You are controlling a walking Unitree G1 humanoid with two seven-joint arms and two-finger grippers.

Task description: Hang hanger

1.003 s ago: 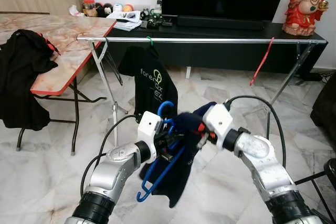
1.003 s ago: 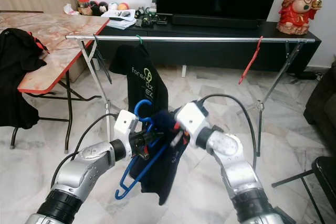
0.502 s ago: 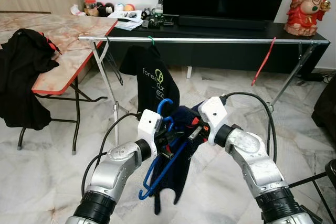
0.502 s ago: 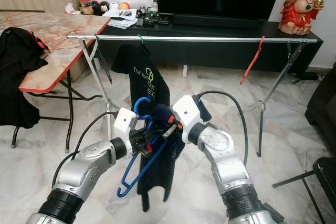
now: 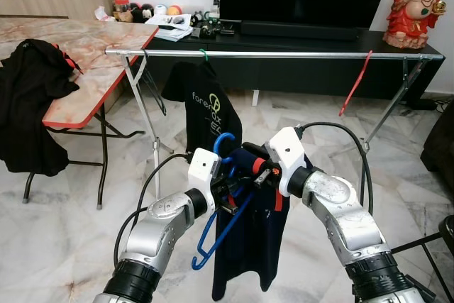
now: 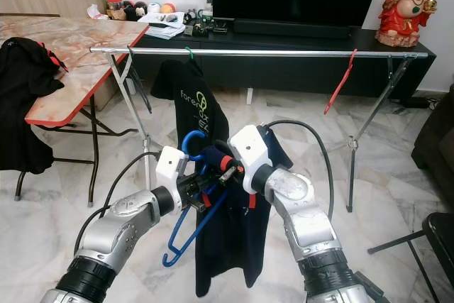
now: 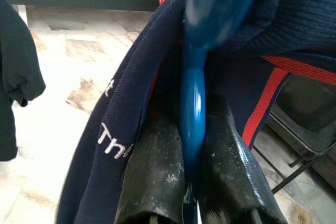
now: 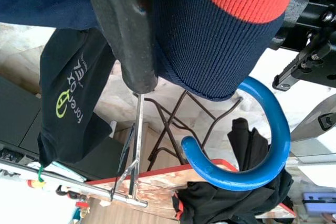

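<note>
My left gripper (image 5: 228, 189) is shut on the neck of a blue plastic hanger (image 5: 213, 240); in the left wrist view its fingers (image 7: 152, 171) clamp the blue stem (image 7: 191, 129). The hanger hangs tilted in front of my chest, hook (image 8: 262, 156) up. My right gripper (image 5: 259, 171) is shut on the red-trimmed collar (image 8: 210, 45) of a navy polo shirt (image 5: 252, 246), right beside the hook. The shirt hangs down full length over the hanger. Beyond stands a silver clothes rail (image 5: 284, 54).
A black t-shirt (image 5: 209, 108) on a green hanger and a bare red hanger (image 5: 353, 84) hang on the rail. A marble-topped folding table (image 5: 85, 54) with a black garment (image 5: 32, 104) stands left. A black TV console (image 5: 319, 69) is behind the rail.
The navy shirt has dropped from a bunched bundle to full length. My right gripper has moved left and up with the collar, closer to the hanger's hook. The left gripper has hardly moved.
</note>
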